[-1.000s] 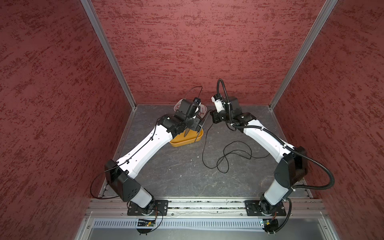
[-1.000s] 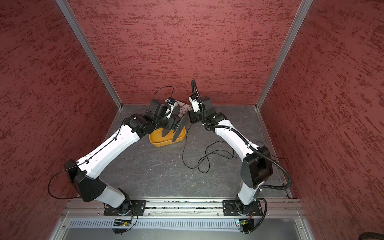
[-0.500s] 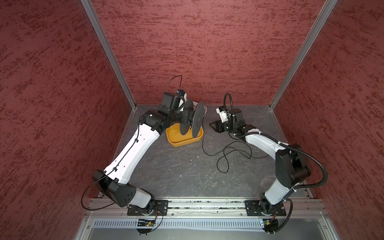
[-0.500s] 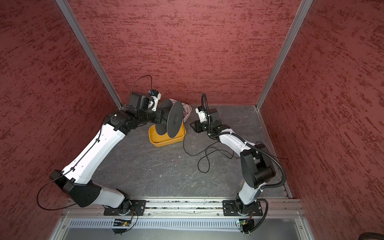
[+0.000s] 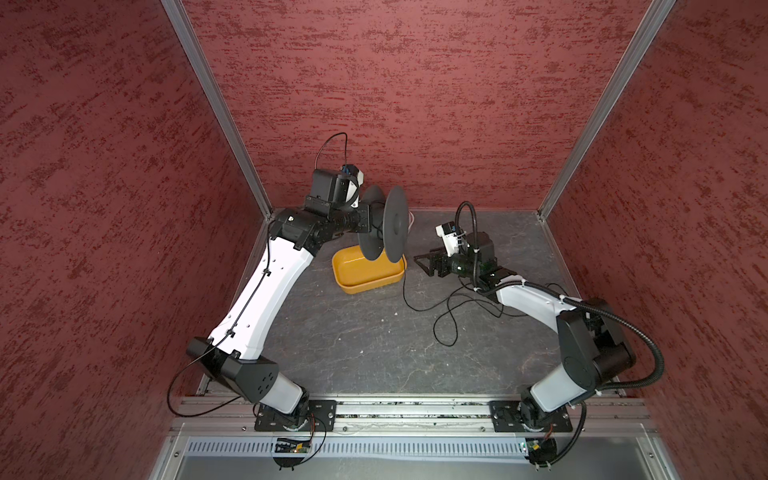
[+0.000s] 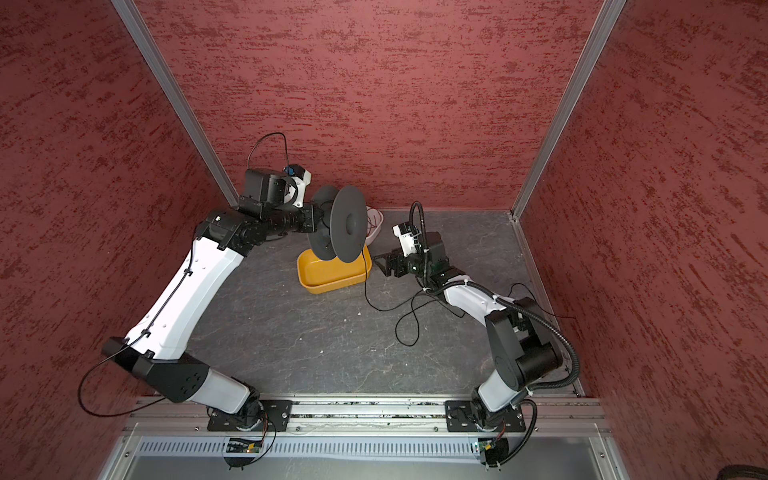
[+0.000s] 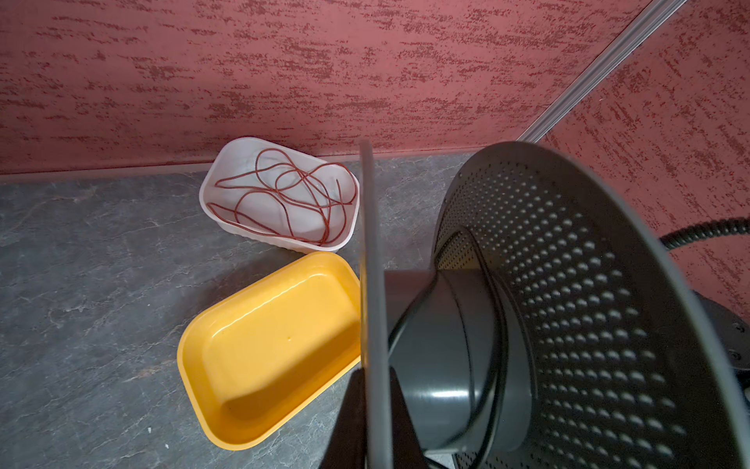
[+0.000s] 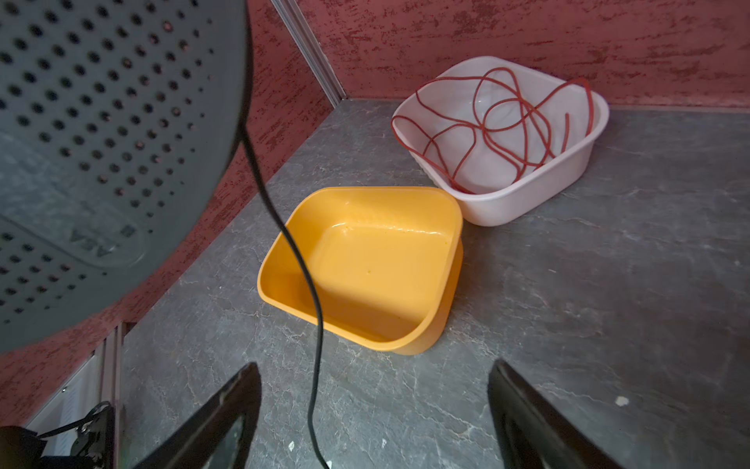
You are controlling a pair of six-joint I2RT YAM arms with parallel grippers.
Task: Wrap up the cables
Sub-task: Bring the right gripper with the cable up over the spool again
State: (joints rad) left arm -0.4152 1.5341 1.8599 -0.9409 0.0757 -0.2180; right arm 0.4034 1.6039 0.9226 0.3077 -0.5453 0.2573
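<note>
Boxed in on three sides by red textured wall panels (image 5: 415, 104), joined at the back by two aluminium corner posts (image 5: 216, 108). Below, one dark grey stone-patterned tabletop (image 5: 353, 340): bare and open across the front and middle, crowded only toward the back wall. Reaching in from the front rail (image 5: 415, 409), one left arm (image 5: 266, 299) and one right arm (image 5: 536, 303), both white and black.

Held aloft by the left gripper (image 7: 373, 390), one black perforated plastic spool (image 5: 395, 224): two flanges standing on edge, axle lying level and pointing across the table toward the right arm. Fingers pressed together on the thin rim of one flange. Hangs above the back edge of one yellow rectangular plastic tray (image 5: 370, 286).

Just behind that, against the back wall, one white translucent plastic tray (image 8: 527, 199) holding one tangled red cord (image 8: 590, 109).

Low over the table just beside the yellow tray, the right gripper (image 8: 373, 390), fingers spread wide and gripping nothing.

Thinnest of all, one thin black cable (image 8: 320, 333): wound a little round the spool hub, then dropping nearly straight down off the spool's rim, past the yellow tray's edge, between the spread fingers without visible touch. On the table, sprawls in loose loops, long run lying sideways toward and under the right arm.
</note>
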